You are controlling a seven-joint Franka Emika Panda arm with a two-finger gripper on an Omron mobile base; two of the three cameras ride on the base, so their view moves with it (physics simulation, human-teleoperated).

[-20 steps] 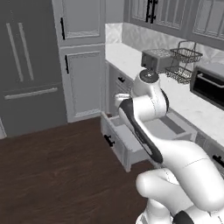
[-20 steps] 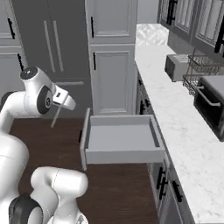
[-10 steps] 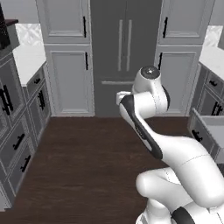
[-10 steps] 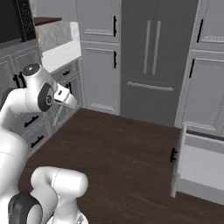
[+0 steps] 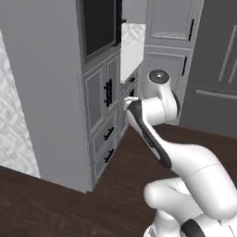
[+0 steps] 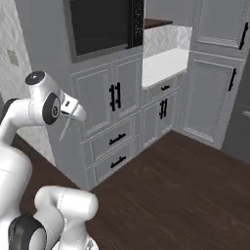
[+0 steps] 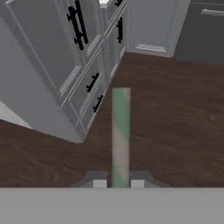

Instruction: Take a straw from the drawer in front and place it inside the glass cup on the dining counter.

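A: Gripper (image 7: 118, 183) state? What is seen between the tips?

B: It is seen pressed together on the straw (image 7: 120, 135), which is pinched at its lower end between the two dark tips in the hand view. From there the straw is shown running straight up the picture as a pale stick with a greenish tint, set against the floor (image 7: 175, 113).

A: Where is the straw seen from the base cameras?

B: In the right base view it is seen as a thin pale line (image 6: 63, 132) slanting down and to the left from the gripper (image 6: 77, 115), held in the air in front of the grey cabinet (image 6: 105, 105). In the left base view the gripper cannot be made out clearly; it is hidden behind the arm's upper joints.

A: What is faced by the arm?

B: A tall grey cabinet block is faced, with a dark oven (image 6: 100, 24) built in above, paired doors with vertical black handles (image 6: 115, 96) below it, and two low drawers (image 6: 113, 140) with short black bar handles, both closed. A white countertop (image 6: 163, 63) is seen further along, with more doors beneath. The floor is dark wood.

A: Is the straw touching anything besides the gripper?

B: No contact with cabinet or floor is seen; it is held clear of both.
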